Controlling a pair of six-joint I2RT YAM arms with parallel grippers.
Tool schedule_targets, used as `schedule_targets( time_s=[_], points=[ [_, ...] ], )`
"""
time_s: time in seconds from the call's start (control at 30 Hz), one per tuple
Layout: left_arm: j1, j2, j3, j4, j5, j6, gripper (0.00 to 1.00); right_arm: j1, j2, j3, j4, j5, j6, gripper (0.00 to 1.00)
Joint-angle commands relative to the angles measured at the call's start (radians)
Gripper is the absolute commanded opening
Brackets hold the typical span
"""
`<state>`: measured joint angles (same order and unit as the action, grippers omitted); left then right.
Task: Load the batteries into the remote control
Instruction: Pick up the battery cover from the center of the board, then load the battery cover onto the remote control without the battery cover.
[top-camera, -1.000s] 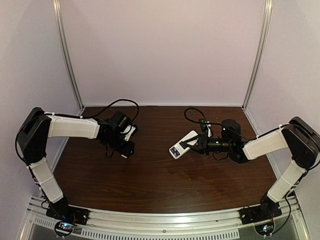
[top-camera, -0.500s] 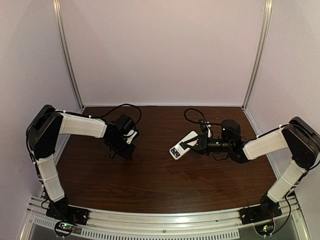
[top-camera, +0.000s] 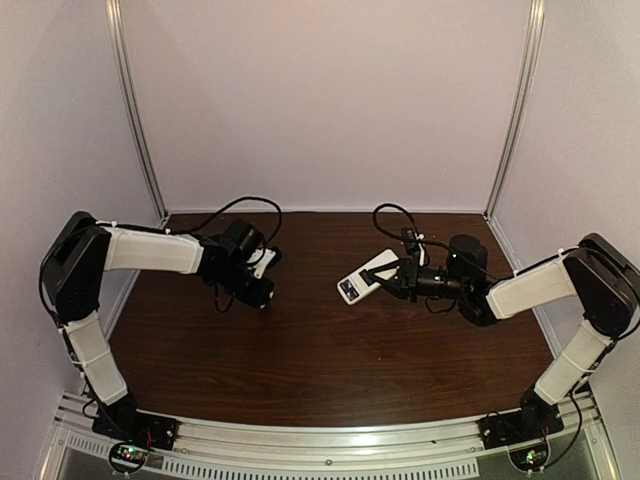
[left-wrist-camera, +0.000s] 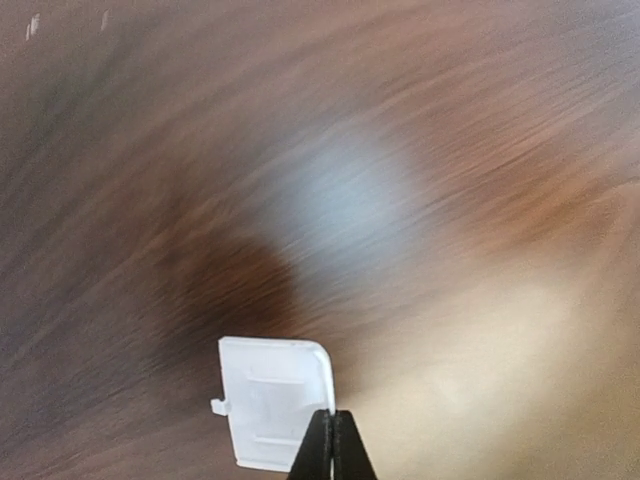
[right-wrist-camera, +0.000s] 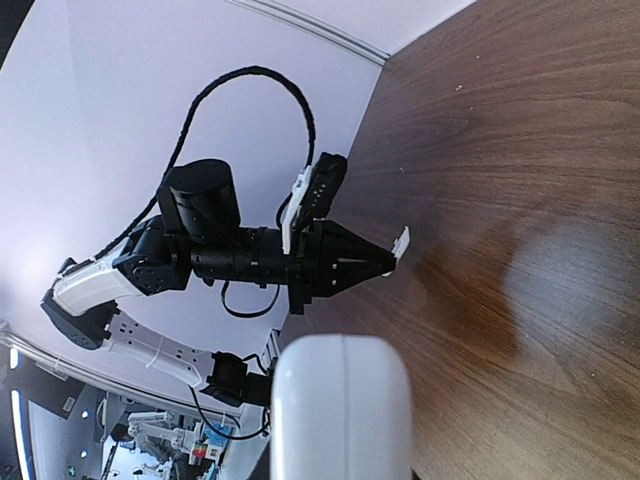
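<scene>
Moved: the right gripper (top-camera: 388, 281) is holding the remote (top-camera: 364, 277) a little nearer the far edge of the bench (top-camera: 300, 370) than a second ago; the left gripper (top-camera: 263, 293) is sitting slightly further right than it was.
Left gripper: its jaws are pressing tight together on a small white cover (left-wrist-camera: 272, 398); they are pinching it at one edge, close to a corner; the rest of the cover is sticking out past the tips.
Cover: it is showing a flat face to the left wrist camera, with one rounded corner and a small tab on its side; it is hanging low over the bench left of centre, toward the far edge; whether it is touching the wood I cannot tell.
Right gripper: its jaws are standing well apart, gripping one end of the remote.
Remote: it is hanging tilted above the bench, right of centre; its free end is pointing toward the left gripper; a dark patch is showing at that end, too small to make out.
Spacing: the two grippers are facing each other across the middle of the bench, well apart.
</scene>
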<state>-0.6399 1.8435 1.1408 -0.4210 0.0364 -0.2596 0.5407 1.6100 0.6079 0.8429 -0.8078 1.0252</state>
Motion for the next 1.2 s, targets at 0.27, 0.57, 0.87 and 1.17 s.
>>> schedule_targets(
  time_s=[0.27,0.57,0.87,1.17],
  points=[
    [0.013,-0.389,-0.201,0.933,0.689,-0.373,0.0,-0.002,0.119,0.048,0.498,0.065,0.289,0.0],
    [-0.022,-0.164,-0.366,1.999,0.708,-1.008,0.0,0.075,0.185,0.087,0.672,0.206,0.419,0.0],
    [-0.069,-0.05,-0.341,2.165,0.651,-1.118,0.0,0.111,0.236,0.088,0.763,0.278,0.471,0.0],
    [-0.095,-0.007,-0.309,2.165,0.621,-1.144,0.0,0.133,0.296,0.114,0.851,0.294,0.532,0.0]
  ],
)
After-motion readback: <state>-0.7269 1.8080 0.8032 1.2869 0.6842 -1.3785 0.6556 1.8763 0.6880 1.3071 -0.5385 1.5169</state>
